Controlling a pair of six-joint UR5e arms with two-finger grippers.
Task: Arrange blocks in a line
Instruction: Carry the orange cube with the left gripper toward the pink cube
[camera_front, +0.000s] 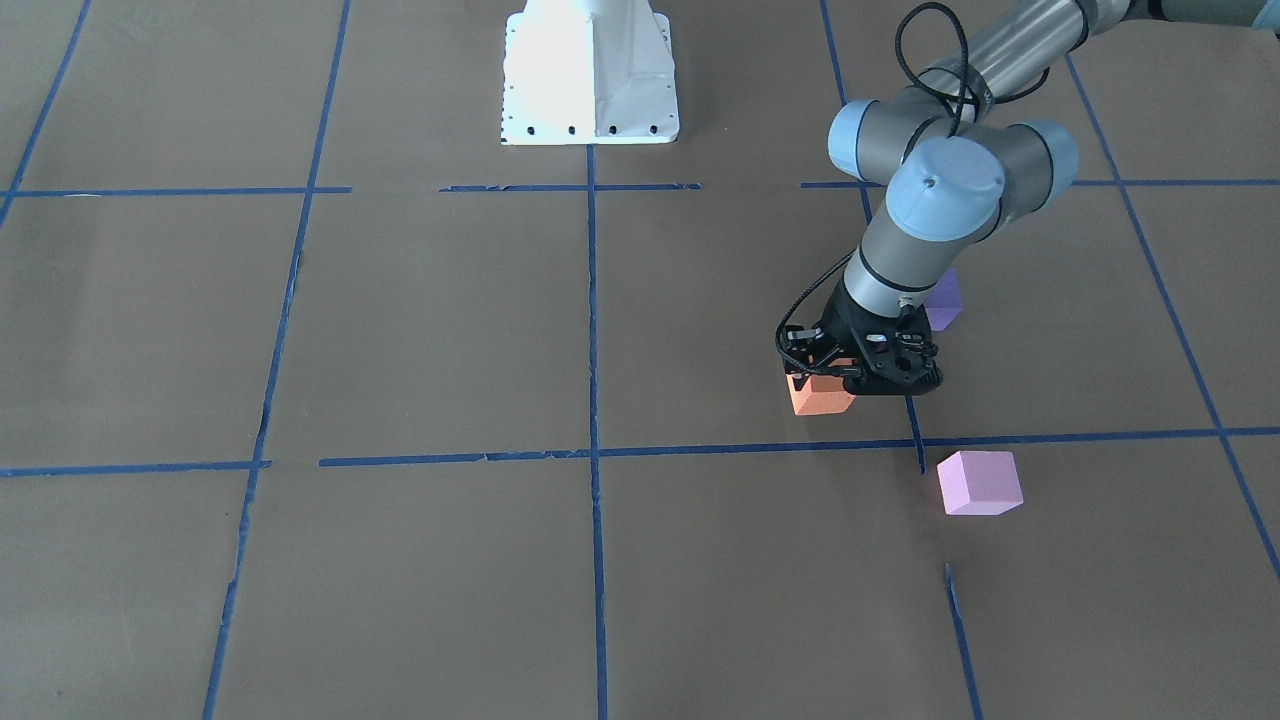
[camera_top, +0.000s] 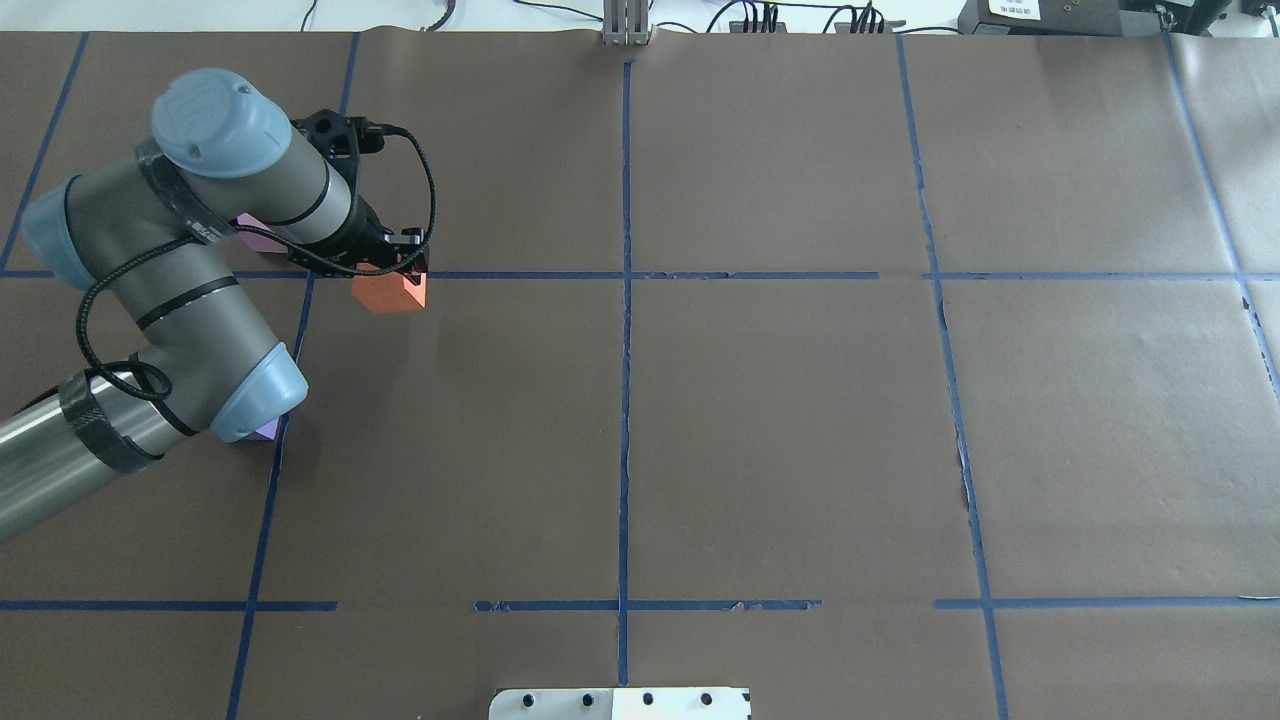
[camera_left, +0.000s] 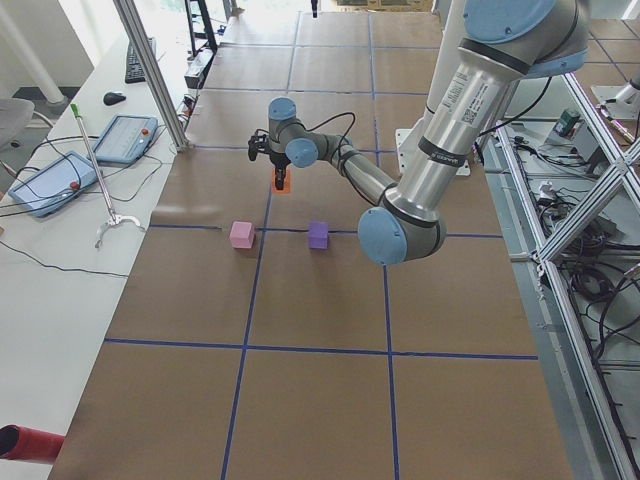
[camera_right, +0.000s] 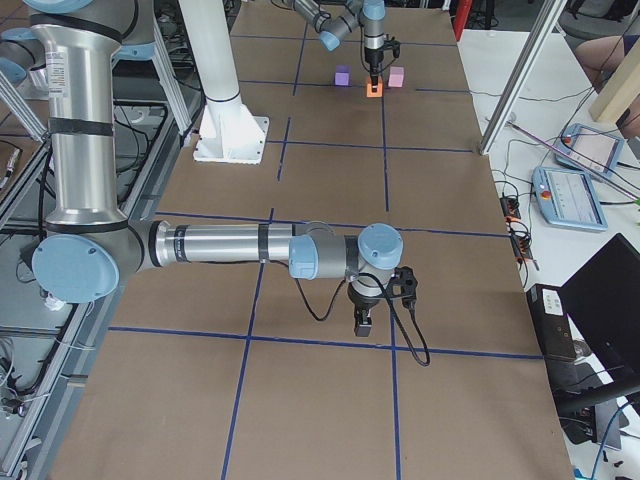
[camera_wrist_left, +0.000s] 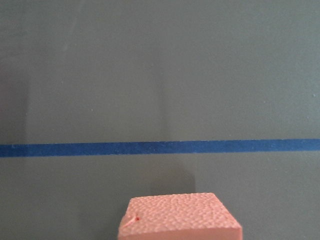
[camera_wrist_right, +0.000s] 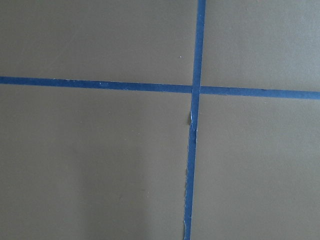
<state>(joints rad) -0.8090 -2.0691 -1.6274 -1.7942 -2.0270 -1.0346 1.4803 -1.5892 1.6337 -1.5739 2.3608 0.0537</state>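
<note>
Brown-paper table (camera_front: 400, 330): left gripper (camera_front: 858, 380) looks pinched on the orange block (camera_front: 818, 398), probably to line it up with purple block (camera_front: 946, 302) at 2 o'clock and pink block (camera_front: 980, 483) at 4, front view. Right gripper (camera_right: 362, 327): can't tell.

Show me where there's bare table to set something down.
Bare: every square on the robot's right of the centre tape line. Crowded: the left end, where the left gripper sits over the orange block, purple block and pink block close by.
</note>
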